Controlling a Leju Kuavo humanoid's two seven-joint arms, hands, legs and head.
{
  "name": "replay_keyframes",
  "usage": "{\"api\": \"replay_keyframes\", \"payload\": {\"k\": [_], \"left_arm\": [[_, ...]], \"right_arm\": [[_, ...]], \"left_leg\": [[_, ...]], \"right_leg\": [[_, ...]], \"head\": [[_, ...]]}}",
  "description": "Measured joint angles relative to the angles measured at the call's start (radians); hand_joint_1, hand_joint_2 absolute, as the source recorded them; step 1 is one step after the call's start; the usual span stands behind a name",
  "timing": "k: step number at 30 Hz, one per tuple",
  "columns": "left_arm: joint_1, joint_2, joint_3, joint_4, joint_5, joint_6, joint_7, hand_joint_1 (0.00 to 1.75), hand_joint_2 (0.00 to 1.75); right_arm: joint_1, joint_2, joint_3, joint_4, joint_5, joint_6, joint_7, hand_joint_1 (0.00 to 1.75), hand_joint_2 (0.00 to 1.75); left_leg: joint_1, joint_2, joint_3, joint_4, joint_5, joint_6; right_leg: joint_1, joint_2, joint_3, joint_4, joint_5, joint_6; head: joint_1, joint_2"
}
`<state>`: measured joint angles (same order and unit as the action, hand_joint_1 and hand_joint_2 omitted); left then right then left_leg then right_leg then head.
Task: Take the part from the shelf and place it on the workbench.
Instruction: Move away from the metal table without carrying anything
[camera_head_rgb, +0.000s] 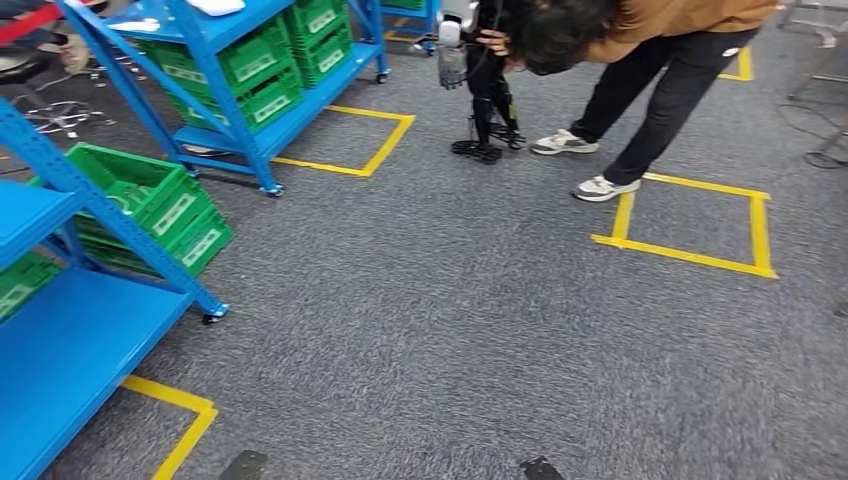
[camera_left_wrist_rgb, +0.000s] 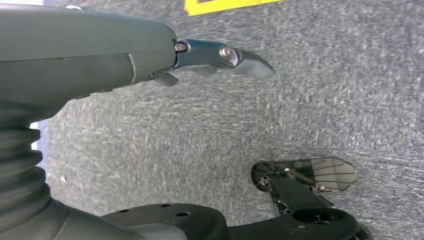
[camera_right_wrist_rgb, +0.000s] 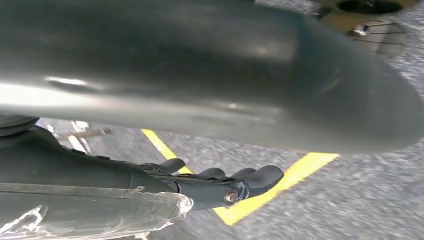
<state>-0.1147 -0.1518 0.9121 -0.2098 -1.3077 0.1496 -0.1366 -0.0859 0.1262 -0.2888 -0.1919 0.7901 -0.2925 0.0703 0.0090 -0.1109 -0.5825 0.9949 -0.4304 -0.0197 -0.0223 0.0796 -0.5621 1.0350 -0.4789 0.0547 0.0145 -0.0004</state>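
Left hand (camera_left_wrist_rgb: 150, 60) seen hanging above grey speckled carpet floor (camera_left_wrist_rgb: 300, 110), nothing held. Thick grey thumb and darker finger (camera_left_wrist_rgb: 250, 62) extended straight, apart from carpet. Grey ribbed wrist cover (camera_left_wrist_rgb: 20, 165) seen beside hand. Yellow floor tape strip (camera_left_wrist_rgb: 225, 5) laid on carpet beyond fingertip.

Left robot hand (camera_left_wrist_rgb: 150, 60): smooth dark grey shell; grey ribbed cover behind it at the wrist; one blue-grey metal finger link with a round silver screw head at its pivot, ending in a paler grey tip.

Right robot hand (camera_right_wrist_rgb: 200, 185): thick glossy grey thumb, blurred by closeness; dark grey fingers with rounded tips; one silver pivot screw near the finger ends; flat grey panel along the palm side with a scuffed, pale edge.
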Motion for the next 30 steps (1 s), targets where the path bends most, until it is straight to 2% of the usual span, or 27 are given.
{"api": "replay_keyframes", "payload": {"k": [1, 2, 3, 4, 5, 6, 7, 8, 9, 10, 11, 13, 14, 15, 16, 17, 18, 20, 21, 22, 23, 24, 25, 26, 28, 29, 30], "left_arm": [[0.001, 0.001, 0.0, 0.0, 0.0, 0.0, 0.0, 0.0, 1.75], [0.002, 0.001, 0.0, 0.0, 0.0, 0.0, 0.0, 0.0, 1.75], [0.004, 0.001, 0.0, 0.0, 0.0, 0.0, 0.0, 0.0, 1.75], [0.006, 0.001, 0.0, 0.0, 0.0, 0.0, 0.001, 0.0, 1.75], [0.005, 0.001, 0.0, 0.0, 0.0, 0.0, 0.001, 0.0, 1.75], [0.004, 0.001, 0.0, 0.0, 0.0, 0.0, 0.001, 0.0, 1.75], [0.003, 0.001, 0.0, 0.0, 0.0, 0.0, 0.001, 0.0, 1.75], [0.002, 0.001, 0.0, 0.0, 0.0, 0.0, 0.001, 0.0, 1.75], [0.002, 0.0, 0.0, 0.0, 0.0, 0.0, 0.002, 0.0, 1.75], [0.003, 0.0, 0.0, 0.0, 0.0, 0.0, 0.002, 0.0, 1.75], [0.004, 0.0, 0.0, 0.0, 0.0, 0.0, 0.002, 0.0, 1.75], [0.003, 0.0, 0.0, 0.0, 0.0, 0.0, 0.002, 0.0, 1.75], [0.001, 0.0, 0.0, 0.0, 0.0, 0.0, 0.002, 0.0, 1.75], [-0.002, 0.0, 0.0, 0.0, 0.0, 0.0, 0.002, 0.0, 1.75], [-0.002, 0.0, 0.0, 0.0, 0.0, 0.0, 0.002, 0.0, 1.75], [-0.002, 0.001, 0.0, 0.0, 0.0, 0.0, 0.002, 0.0, 1.75], [0.002, 0.001, 0.0, 0.0, 0.0, 0.0, 0.002, 0.0, 1.75], [0.005, 0.001, 0.0, 0.0, 0.0, 0.001, 0.002, 0.0, 1.75], [0.005, 0.001, 0.0, 0.0, 0.0, 0.001, 0.002, 0.0, 1.75], [0.004, 0.0, 0.0, 0.0, 0.0, 0.001, 0.002, 0.0, 1.75], [0.004, -0.001, 0.0, 0.0, 0.001, 0.001, 0.002, 0.0, 1.75], [0.005, -0.002, 0.0, 0.0, 0.001, 0.001, 0.002, 0.0, 1.75], [0.006, -0.002, 0.0, 0.0, 0.001, 0.001, 0.002, 0.0, 1.75], [0.008, -0.002, 0.0, 0.0, 0.002, 0.001, 0.002, 0.0, 1.75], [0.008, -0.002, 0.001, 0.0, 0.002, 0.001, 0.002, 0.0, 1.75], [0.008, -0.002, 0.001, 0.0, 0.002, 0.001, 0.002, 0.0, 1.75], [0.008, -0.002, 0.001, 0.0, 0.002, 0.001, 0.002, 0.0, 1.75]], "right_arm": [[-0.001, 0.001, 0.0, 0.0, 0.0, 0.0, 0.0, 0.0, 0.0], [0.0, 0.001, 0.0, 0.0, 0.0, 0.0, 0.001, 0.0, 0.0], [0.0, 0.001, 0.0, 0.0, 0.0, 0.0, 0.001, 0.0, 0.0], [0.0, 0.001, -0.001, 0.0, 0.0, 0.001, 0.001, 0.0, 0.0], [0.001, 0.002, -0.001, 0.0, 0.0, 0.001, 0.001, 0.0, 0.0], [0.002, 0.002, -0.001, 0.0, 0.0, 0.001, 0.001, 0.0, 0.0], [0.003, 0.001, -0.001, 0.0, 0.0, 0.001, 0.002, 0.0, 0.0], [0.005, 0.001, -0.001, 0.0, 0.0, 0.001, 0.002, 0.0, 0.0], [0.006, 0.001, -0.001, 0.0, 0.0, 0.001, 0.003, 0.0, 0.0], [0.006, 0.001, -0.001, 0.0, -0.001, 0.001, 0.003, 0.0, 0.0], [0.005, 0.001, -0.001, 0.0, -0.001, 0.001, 0.003, 0.0, 0.0], [0.004, 0.001, -0.001, 0.0, -0.001, 0.001, 0.003, 0.0, 0.0], [0.003, 0.001, -0.001, 0.0, 0.0, 0.001, 0.003, 0.0, 0.0], [0.003, 0.001, -0.001, 0.0, 0.0, 0.001, 0.003, 0.0, 0.0], [0.003, 0.001, -0.001, 0.0, 0.0, 0.001, 0.003, 0.0, 0.0], [0.003, 0.001, -0.001, 0.0, 0.0, 0.001, 0.003, 0.0, 0.0], [0.002, 0.001, -0.002, 0.0, 0.0, 0.001, 0.003, 0.0, 0.0], [0.001, 0.001, -0.002, 0.0, 0.0, 0.001, 0.002, 0.0, 0.0], [0.002, 0.001, -0.002, 0.0, 0.0, 0.001, 0.002, 0.0, 0.0], [0.004, 0.001, -0.002, 0.0, 0.0, 0.001, 0.002, 0.0, 0.0], [0.006, 0.001, -0.003, 0.0, 0.0, 0.001, 0.002, 0.0, 0.0], [0.009, 0.001, -0.003, 0.0, -0.001, 0.001, 0.003, 0.0, 0.0], [0.01, 0.001, -0.004, 0.0, -0.001, 0.001, 0.003, 0.0, 0.0], [0.011, 0.001, -0.004, 0.0, 0.0, 0.001, 0.003, 0.0, 0.0], [0.011, 0.001, -0.006, 0.0, 0.0, 0.001, 0.003, 0.0, 0.0], [0.011, 0.001, -0.006, 0.0, 0.001, 0.001, 0.003, 0.0, 0.0], [0.011, 0.001, -0.006, 0.0, 0.001, 0.001, 0.003, 0.0, 0.0]], "left_leg": [[0.001, -0.01, -0.004, -0.001, 0.004, -0.007], [0.003, -0.019, -0.007, -0.004, 0.007, -0.012], [0.003, -0.011, -0.01, -0.001, 0.005, -0.016], [0.001, 0.009, -0.02, 0.017, -0.009, -0.02], [0.0, 0.036, -0.039, 0.055, -0.033, -0.022], [-0.002, 0.067, -0.066, 0.113, -0.067, -0.024], [-0.003, 0.085, -0.1, 0.184, -0.1, -0.025], [-0.003, 0.092, -0.128, 0.244, -0.123, -0.025], [-0.003, 0.096, -0.142, 0.278, -0.129, -0.024], [-0.003, 0.098, -0.138, 0.276, -0.116, -0.023], [-0.004, 0.103, -0.115, 0.237, -0.089, -0.019], [-0.01, 0.143, -0.04, 0.106, -0.031, -0.011], [-0.014, 0.164, -0.011, 0.052, -0.017, -0.007], [-0.018, 0.177, 0.004, 0.02, -0.014, -0.002], [-0.021, 0.178, 0.008, 0.005, -0.017, 0.001], [-0.021, 0.167, 0.007, 0.002, -0.017, 0.007], [-0.019, 0.155, 0.007, -0.001, -0.015, 0.011], [-0.013, 0.134, 0.01, -0.005, -0.01, 0.02], [-0.01, 0.123, 0.01, -0.006, -0.009, 0.024], [-0.009, 0.111, 0.01, -0.006, -0.008, 0.027], [-0.009, 0.098, 0.009, -0.006, -0.008, 0.028], [-0.009, 0.084, 0.01, -0.005, -0.008, 0.029], [-0.009, 0.071, 0.01, -0.005, -0.008, 0.029], [-0.008, 0.057, 0.011, -0.005, -0.007, 0.027], [-0.006, 0.034, 0.013, -0.003, -0.007, 0.023], [-0.005, 0.028, 0.013, -0.003, -0.007, 0.022], [-0.005, 0.025, 0.013, -0.003, -0.007, 0.021]], "right_leg": [[0.001, 0.0, 0.002, -0.003, -0.001, -0.007], [0.003, -0.012, 0.002, -0.002, 0.001, -0.016], [0.004, -0.022, 0.002, -0.003, 0.003, -0.023], [0.004, -0.034, 0.002, -0.004, 0.005, -0.03], [0.005, -0.047, 0.002, -0.006, 0.006, -0.037], [0.008, -0.061, 0.001, -0.006, 0.006, -0.042], [0.011, -0.076, 0.0, -0.006, 0.005, -0.045], [0.014, -0.091, 0.0, -0.006, 0.005, -0.047], [0.016, -0.106, 0.0, -0.006, 0.004, -0.048], [0.018, -0.119, 0.0, -0.006, 0.003, -0.049], [0.019, -0.13, 0.002, -0.006, 0.002, -0.049], [0.022, -0.15, 0.006, -0.005, -0.001, -0.046], [0.025, -0.16, 0.006, -0.004, -0.003, -0.042], [0.028, -0.169, 0.007, -0.003, -0.005, -0.037], [0.031, -0.18, 0.008, -0.004, -0.006, -0.033], [0.031, -0.191, 0.011, -0.006, -0.007, -0.028], [0.029, -0.187, 0.013, -0.005, -0.01, -0.022], [0.025, -0.142, -0.003, 0.039, -0.041, -0.01], [0.023, -0.112, -0.029, 0.093, -0.07, -0.005], [0.022, -0.094, -0.061, 0.161, -0.102, -0.002], [0.021, -0.087, -0.094, 0.226, -0.126, 0.0], [0.021, -0.084, -0.117, 0.268, -0.134, 0.001], [0.02, -0.083, -0.122, 0.27, -0.122, 0.001], [0.019, -0.08, -0.108, 0.232, -0.091, 0.001], [0.013, -0.062, -0.054, 0.114, -0.022, 0.002], [0.011, -0.054, -0.035, 0.073, -0.002, 0.002], [0.01, -0.048, -0.027, 0.056, 0.006, 0.003]], "head": [[0.001, 0.0], [0.0, 0.0], [-0.001, 0.0], [-0.004, 0.0], [-0.007, 0.0], [-0.011, 0.0], [-0.014, 0.0], [-0.014, 0.0], [-0.014, 0.0], [-0.014, 0.0], [-0.014, 0.0], [-0.015, 0.0], [-0.015, 0.0], [-0.015, 0.0], [-0.015, 0.0], [-0.015, 0.0], [-0.014, 0.0], [-0.01, 0.0], [-0.007, 0.0], [-0.004, 0.0], [-0.003, 0.0], [-0.002, 0.0], [-0.002, 0.0], [-0.002, 0.0], [-0.002, 0.0], [-0.001, 0.0], [-0.001, 0.0]]}}
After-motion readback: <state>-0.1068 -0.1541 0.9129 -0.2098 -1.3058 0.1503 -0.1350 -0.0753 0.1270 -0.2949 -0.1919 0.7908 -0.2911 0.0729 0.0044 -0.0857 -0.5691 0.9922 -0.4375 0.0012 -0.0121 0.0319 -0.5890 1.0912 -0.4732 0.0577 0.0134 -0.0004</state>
